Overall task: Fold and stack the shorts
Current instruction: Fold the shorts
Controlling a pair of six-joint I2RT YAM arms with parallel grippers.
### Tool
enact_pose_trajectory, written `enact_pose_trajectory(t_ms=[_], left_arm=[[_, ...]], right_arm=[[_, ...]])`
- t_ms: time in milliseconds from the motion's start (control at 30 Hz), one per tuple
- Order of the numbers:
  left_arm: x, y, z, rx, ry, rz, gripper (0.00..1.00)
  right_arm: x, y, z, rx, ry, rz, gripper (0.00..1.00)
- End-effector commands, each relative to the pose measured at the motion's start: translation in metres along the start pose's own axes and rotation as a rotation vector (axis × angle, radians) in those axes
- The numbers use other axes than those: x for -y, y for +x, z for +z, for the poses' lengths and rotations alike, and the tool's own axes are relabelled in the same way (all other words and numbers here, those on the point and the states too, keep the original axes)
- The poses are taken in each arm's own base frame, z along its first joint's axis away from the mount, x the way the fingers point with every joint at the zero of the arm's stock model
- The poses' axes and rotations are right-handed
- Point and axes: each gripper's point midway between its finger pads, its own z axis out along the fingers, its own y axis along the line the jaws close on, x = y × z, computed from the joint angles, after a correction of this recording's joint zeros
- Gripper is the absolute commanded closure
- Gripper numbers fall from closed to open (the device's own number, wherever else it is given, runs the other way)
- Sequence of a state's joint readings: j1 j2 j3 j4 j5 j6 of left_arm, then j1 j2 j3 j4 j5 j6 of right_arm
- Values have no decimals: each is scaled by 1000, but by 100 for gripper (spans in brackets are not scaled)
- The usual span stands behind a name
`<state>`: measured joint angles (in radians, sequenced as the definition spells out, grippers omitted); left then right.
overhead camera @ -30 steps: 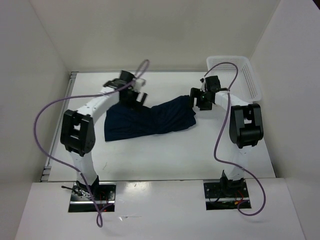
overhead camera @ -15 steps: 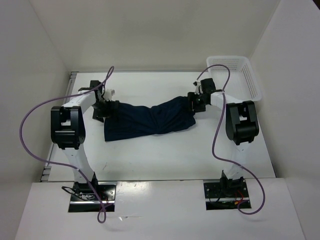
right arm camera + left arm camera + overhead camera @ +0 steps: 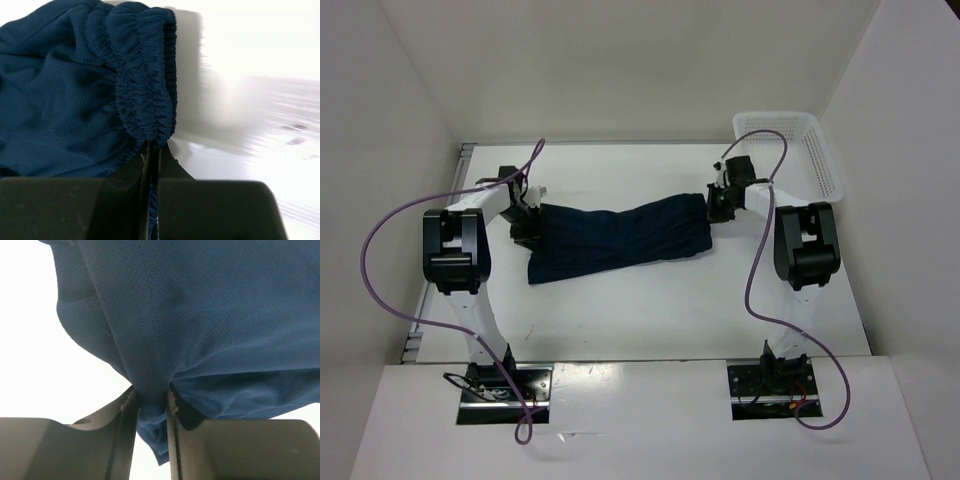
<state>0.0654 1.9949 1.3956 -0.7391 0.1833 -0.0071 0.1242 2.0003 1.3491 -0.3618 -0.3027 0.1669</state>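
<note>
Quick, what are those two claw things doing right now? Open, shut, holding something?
Left gripper: closed, pinching a fold of the shorts.
Right gripper: closed, pinching the shorts at the opposite end.

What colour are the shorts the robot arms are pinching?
Dark navy blue, plain with no pattern. The shorts show best in the left wrist view.

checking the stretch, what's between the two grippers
The shorts span the gap, the left gripper pinching one end and the right gripper the waistband end, seen in the top view.
</note>
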Motion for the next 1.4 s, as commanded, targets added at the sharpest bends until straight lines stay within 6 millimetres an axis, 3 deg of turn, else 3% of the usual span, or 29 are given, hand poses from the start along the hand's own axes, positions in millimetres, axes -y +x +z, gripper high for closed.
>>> enact_pose_trajectory(t_ms=[0,133,267,300,333,400,567,633,767,900,1000,1033,1067,1133,1233,1367], left_arm=[[-13,11,9,-53,-28,-19,65],[-12,5,5,-33,-29,-15,57],[0,3,2,-19,33,-14,42],[3,-1,0,-8,51,-12,40],[3,-1,0,-8,51,-12,38],[5,-1,1,-15,64,-14,32],[9,-4,3,-21,95,-17,28],[9,-2,6,-30,96,-19,27],[9,-2,6,-30,96,-19,25],[8,1,12,-48,97,-24,25],[8,1,12,-48,97,-24,25],[8,1,12,-48,97,-24,25],[8,1,12,-48,97,-24,25],[8,4,14,-56,98,-26,25],[8,4,14,-57,98,-26,39],[13,4,17,-68,133,-32,61]], right_arm=[[24,-26,-30,92,96,12,100],[28,-9,-44,76,85,7,100],[11,15,-49,26,-18,-14,100],[-3,21,-54,8,-96,-12,90],[-7,32,-52,-18,-122,13,75],[-12,41,-53,-38,-155,29,35],[-9,43,-48,-41,-145,42,29],[-8,44,-44,-46,-144,53,22],[12,37,-32,-31,-44,65,20],[15,38,-21,-37,40,14,32],[-2,49,-13,-77,-17,-15,52],[-9,51,-12,-83,-37,-10,63],[-11,49,-12,-77,-49,-3,85],[-10,42,-13,-61,-34,-8,100],[-4,18,-27,5,35,-44,100],[10,-13,-69,68,62,-20,100]])
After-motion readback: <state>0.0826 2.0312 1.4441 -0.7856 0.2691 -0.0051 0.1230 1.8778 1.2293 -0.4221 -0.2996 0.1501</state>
